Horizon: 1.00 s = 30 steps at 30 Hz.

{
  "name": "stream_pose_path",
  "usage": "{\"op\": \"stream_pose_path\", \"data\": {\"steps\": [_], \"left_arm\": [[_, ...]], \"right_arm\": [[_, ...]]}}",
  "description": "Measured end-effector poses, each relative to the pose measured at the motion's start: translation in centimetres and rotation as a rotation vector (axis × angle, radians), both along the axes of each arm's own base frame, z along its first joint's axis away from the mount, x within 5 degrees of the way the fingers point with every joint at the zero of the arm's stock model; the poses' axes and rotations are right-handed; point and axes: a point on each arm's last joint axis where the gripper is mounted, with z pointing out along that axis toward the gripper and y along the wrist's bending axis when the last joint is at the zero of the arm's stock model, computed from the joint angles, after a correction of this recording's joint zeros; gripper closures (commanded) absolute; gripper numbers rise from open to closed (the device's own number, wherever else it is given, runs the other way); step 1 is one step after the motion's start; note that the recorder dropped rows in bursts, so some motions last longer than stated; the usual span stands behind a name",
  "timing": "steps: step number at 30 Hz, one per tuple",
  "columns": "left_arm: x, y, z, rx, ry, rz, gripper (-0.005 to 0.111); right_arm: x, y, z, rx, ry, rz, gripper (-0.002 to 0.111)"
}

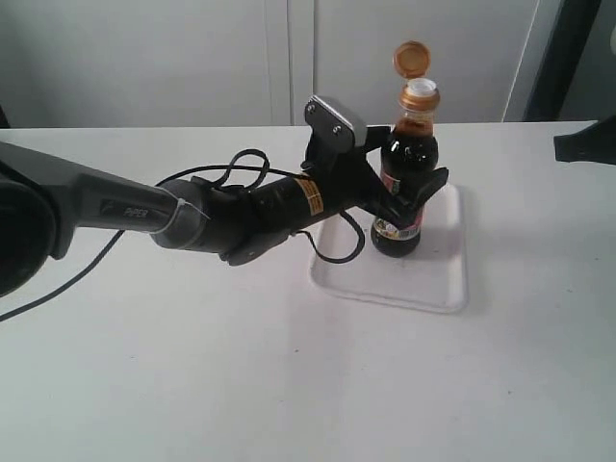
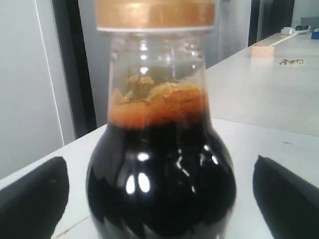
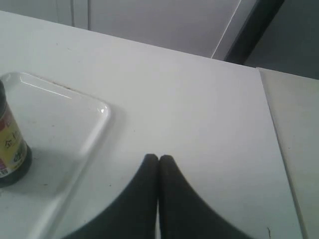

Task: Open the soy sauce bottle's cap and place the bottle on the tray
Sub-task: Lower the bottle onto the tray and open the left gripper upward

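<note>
The soy sauce bottle stands upright on the white tray. Its copper-orange cap is flipped up and back above the collar, so the white spout shows. My left gripper is open around the bottle's body. In the left wrist view the dark bottle fills the middle, and both black fingers stand clear of it on either side. My right gripper is shut on nothing over bare table beside the tray. It shows at the right edge of the exterior view. The bottle's base is in the right wrist view.
The left arm's black cable loops over the table behind the wrist. A pale wall runs along the back. A second table surface with a small wooden block lies farther off. A table seam runs beside the right gripper.
</note>
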Motion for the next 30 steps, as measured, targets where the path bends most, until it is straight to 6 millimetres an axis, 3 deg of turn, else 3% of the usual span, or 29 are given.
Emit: {"op": "stream_pose_path", "data": {"steps": [8, 20, 30], "left_arm": [[-0.5, -0.1, 1.3, -0.109, -0.061, -0.052, 0.001], [-0.6, 0.4, 4.5, -0.086, -0.075, -0.013, 0.001], [-0.3, 0.6, 5.1, -0.119, -0.051, 0.026, 0.001]], "right_arm": [[0.0, 0.0, 0.0, 0.0, 0.0, 0.0, 0.108], [0.0, 0.0, 0.0, 0.0, 0.0, 0.0, 0.108], [0.0, 0.0, 0.0, 0.0, 0.0, 0.0, 0.108]]}}
